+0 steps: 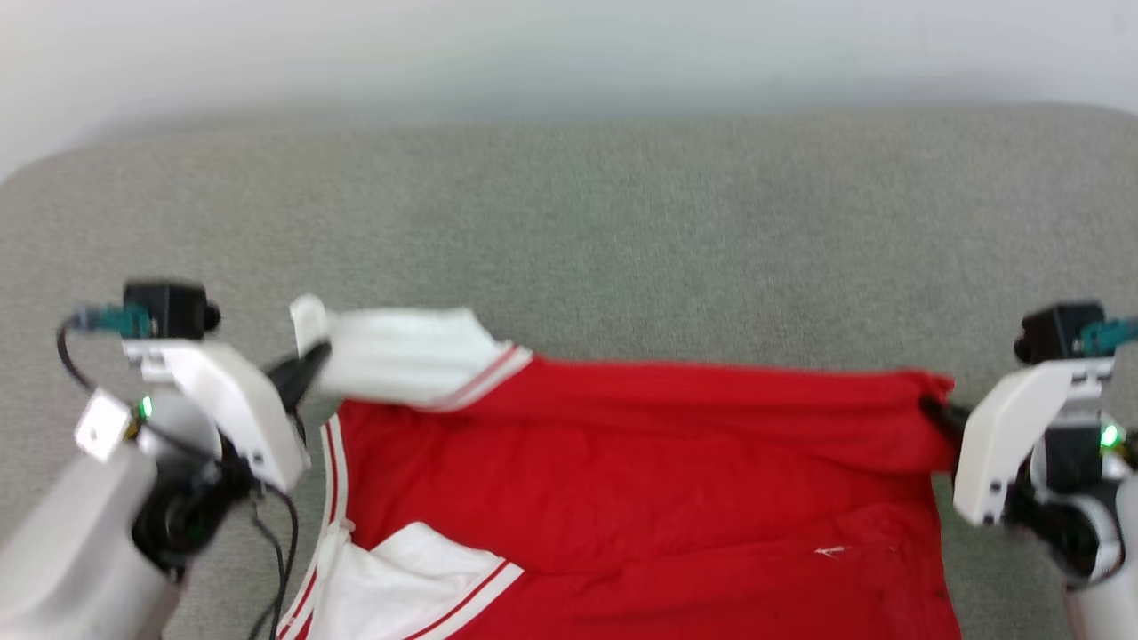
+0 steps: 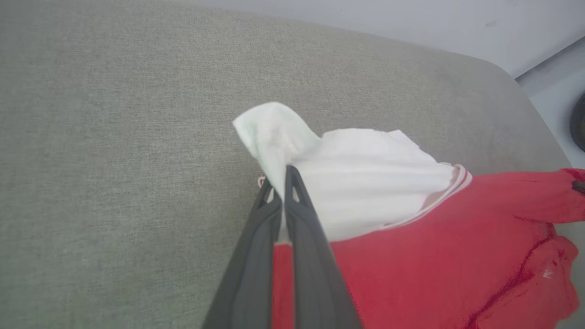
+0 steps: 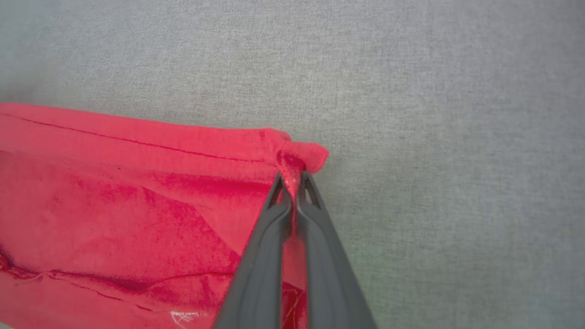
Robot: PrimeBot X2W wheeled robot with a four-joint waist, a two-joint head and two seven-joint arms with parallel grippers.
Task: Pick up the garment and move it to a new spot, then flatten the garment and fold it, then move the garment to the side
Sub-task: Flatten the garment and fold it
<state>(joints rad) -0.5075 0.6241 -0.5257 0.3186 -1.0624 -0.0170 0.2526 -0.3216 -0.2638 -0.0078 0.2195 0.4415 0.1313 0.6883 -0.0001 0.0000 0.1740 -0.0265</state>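
The red jersey-style T-shirt with white short sleeves and red-striped trim (image 1: 640,462) lies spread over the near part of the grey fabric-covered bench (image 1: 622,222), its far edge drawn into a fairly straight line between the two arms. The left end effector (image 2: 281,178) is pinched fully together on the white sleeve (image 2: 365,169) at that edge's left corner, raising a peak of cloth. The right end effector (image 3: 292,176) is closed just as tight on a small bunch of red fabric at the right corner. The cloth looks thin, light and limp. It creases and sags between the holds, so it should follow a pull easily yet wrinkle or double over if the corners go slack. Corners and stitched hems, as taken here, seem the soundest holds, since the seams give the fingers something to bite. The head view is blurred, so I cannot say whether the near half lies flat. A second white sleeve (image 1: 418,578) shows at the lower left.
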